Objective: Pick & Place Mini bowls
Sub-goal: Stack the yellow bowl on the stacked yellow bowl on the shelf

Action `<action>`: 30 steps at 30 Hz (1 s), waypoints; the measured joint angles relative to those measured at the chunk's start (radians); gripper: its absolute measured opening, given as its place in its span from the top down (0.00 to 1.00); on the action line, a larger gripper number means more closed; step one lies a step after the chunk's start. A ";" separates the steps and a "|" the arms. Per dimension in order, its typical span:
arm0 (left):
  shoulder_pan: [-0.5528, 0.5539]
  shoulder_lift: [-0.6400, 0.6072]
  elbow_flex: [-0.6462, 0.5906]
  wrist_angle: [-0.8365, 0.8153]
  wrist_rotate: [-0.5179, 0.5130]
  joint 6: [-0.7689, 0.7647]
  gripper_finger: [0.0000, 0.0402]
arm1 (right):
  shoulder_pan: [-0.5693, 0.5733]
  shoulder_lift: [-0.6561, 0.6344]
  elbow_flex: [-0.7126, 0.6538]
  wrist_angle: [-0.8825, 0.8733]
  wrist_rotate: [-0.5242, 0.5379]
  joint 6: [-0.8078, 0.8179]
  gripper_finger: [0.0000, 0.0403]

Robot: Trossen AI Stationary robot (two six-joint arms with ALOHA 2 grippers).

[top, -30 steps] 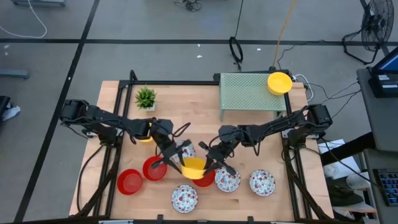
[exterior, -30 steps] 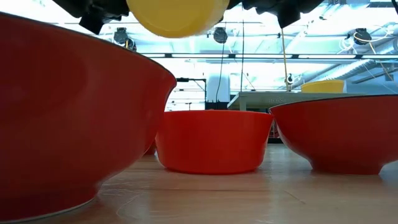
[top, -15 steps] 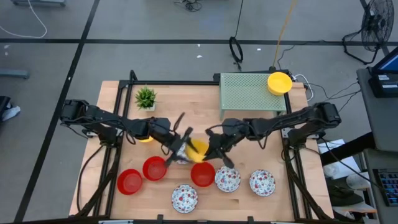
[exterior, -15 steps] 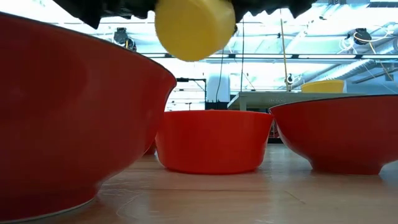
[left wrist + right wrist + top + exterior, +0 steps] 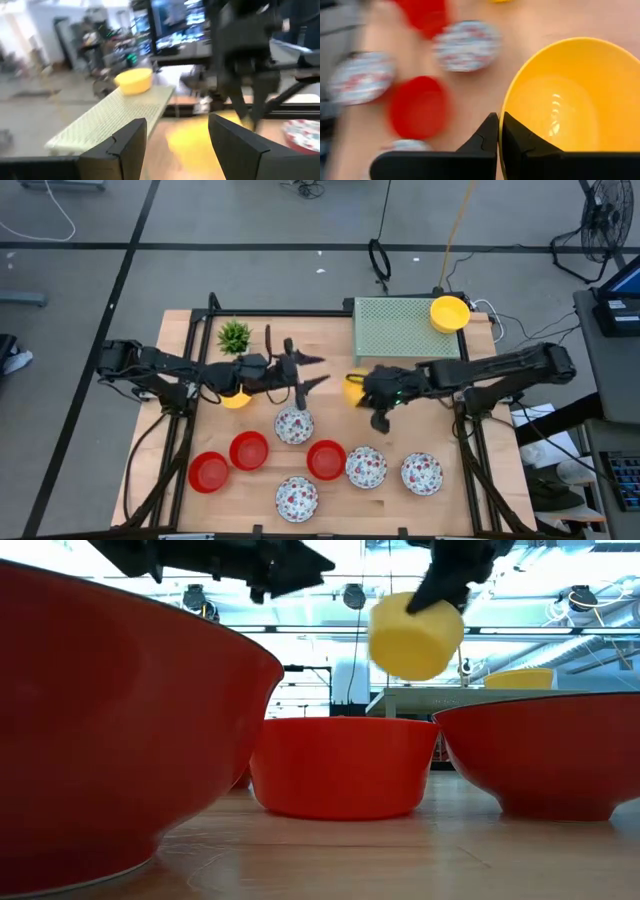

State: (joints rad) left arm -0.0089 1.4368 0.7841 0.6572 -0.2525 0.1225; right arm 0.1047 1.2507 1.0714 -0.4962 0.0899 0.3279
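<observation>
My right gripper (image 5: 366, 392) (image 5: 500, 131) is shut on a plain yellow mini bowl (image 5: 352, 386) (image 5: 415, 635), which hangs tilted above the middle of the table. My left gripper (image 5: 316, 370) (image 5: 177, 145) stands open just to the left of that bowl, pointing level toward it and holding nothing. A second yellow bowl (image 5: 236, 398) rests on the table under the left arm. A third (image 5: 450, 313) sits on the green rack (image 5: 405, 330). Red bowls (image 5: 249, 450) (image 5: 326, 460) and floral bowls (image 5: 294, 425) stand on the near half of the table. My right gripper pinches the yellow bowl's wall at its rim (image 5: 506, 112), one finger (image 5: 522, 142) inside the bowl and the other (image 5: 482, 137) outside. The bowl hangs below the fingers, tilted, lifted clear of the table and of the other bowls.
A small green potted plant (image 5: 234, 336) stands at the far left. More bowls line the near edge: a red one (image 5: 209, 472) and floral ones (image 5: 297, 498) (image 5: 366, 468) (image 5: 421, 473). Bare wood shows between the rack and the bowl rows.
My left gripper has opened and let go of the yellow bowl, then swung level and moved toward the far edge. My right gripper, still shut on the bowl's rim, has carried it toward the far right, away from the red bowl; the bowl has tipped.
</observation>
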 joint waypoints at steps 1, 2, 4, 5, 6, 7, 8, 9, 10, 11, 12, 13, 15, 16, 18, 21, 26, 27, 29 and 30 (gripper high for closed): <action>0.004 0.000 0.000 -0.014 -0.014 -0.026 0.46 | -0.005 -0.029 0.000 -0.034 0.063 0.000 1.00; 0.008 0.000 0.000 -0.029 -0.019 -0.051 0.46 | -0.012 -0.057 0.000 -0.058 0.125 0.001 1.00; 0.012 0.000 0.000 -0.057 -0.019 -0.103 0.46 | -0.031 -0.110 0.000 -0.115 0.223 0.013 1.00; 0.013 0.000 0.000 -0.069 -0.019 -0.126 0.46 | -0.044 -0.134 0.000 -0.135 0.262 0.025 1.00; 0.013 0.000 0.000 -0.080 -0.019 -0.146 0.46 | -0.060 -0.155 0.000 -0.149 0.287 0.038 1.00; 0.013 0.000 -0.001 -0.087 -0.019 -0.160 0.46 | -0.078 -0.173 0.000 -0.161 0.305 0.045 1.00; 0.013 0.000 -0.001 -0.091 -0.019 -0.169 0.46 | -0.099 -0.188 0.000 -0.172 0.310 0.047 1.00; 0.014 0.000 -0.001 -0.097 -0.019 -0.178 0.46 | -0.118 -0.201 0.000 -0.179 0.313 0.042 1.00; 0.014 0.000 -0.001 -0.102 -0.019 -0.183 0.46 | -0.139 -0.213 0.000 -0.178 0.325 0.027 1.00; 0.013 0.000 -0.001 -0.104 -0.019 -0.184 0.46 | -0.160 -0.222 0.000 -0.177 0.336 0.008 1.00; 0.013 0.000 -0.001 -0.108 -0.019 -0.185 0.46 | -0.182 -0.231 0.000 -0.180 0.350 -0.010 1.00; 0.013 0.000 -0.001 -0.109 -0.019 -0.185 0.46 | -0.209 -0.239 0.000 -0.184 0.359 -0.027 1.00; 0.013 0.000 -0.001 -0.110 -0.018 -0.186 0.46 | -0.269 -0.248 0.000 -0.204 0.372 -0.052 1.00; 0.013 0.000 -0.001 -0.110 -0.018 -0.189 0.46 | -0.301 -0.250 0.000 -0.220 0.385 -0.060 1.00; 0.013 0.000 -0.001 -0.116 -0.018 -0.200 0.46 | -0.369 -0.251 0.000 -0.259 0.389 -0.063 1.00; 0.013 0.000 -0.001 -0.130 -0.018 -0.222 0.46 | -0.476 -0.246 0.000 -0.310 0.390 -0.064 1.00; 0.013 0.001 -0.001 -0.161 -0.018 -0.229 0.46 | -0.610 -0.243 0.000 -0.305 0.470 -0.125 1.00; 0.013 0.001 -0.001 -0.168 -0.018 -0.229 0.46 | -0.631 -0.243 0.000 -0.297 0.478 -0.140 1.00; 0.013 0.001 -0.001 -0.171 -0.018 -0.229 0.46 | -0.668 -0.243 0.000 -0.282 0.480 -0.165 1.00; 0.013 0.001 -0.001 -0.171 -0.018 -0.229 0.46 | -0.683 -0.244 0.000 -0.277 0.480 -0.175 1.00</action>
State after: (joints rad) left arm 0.0044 1.4380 0.7834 0.4862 -0.2710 -0.1070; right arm -0.5786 1.0068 1.0718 -0.7727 0.5702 0.1531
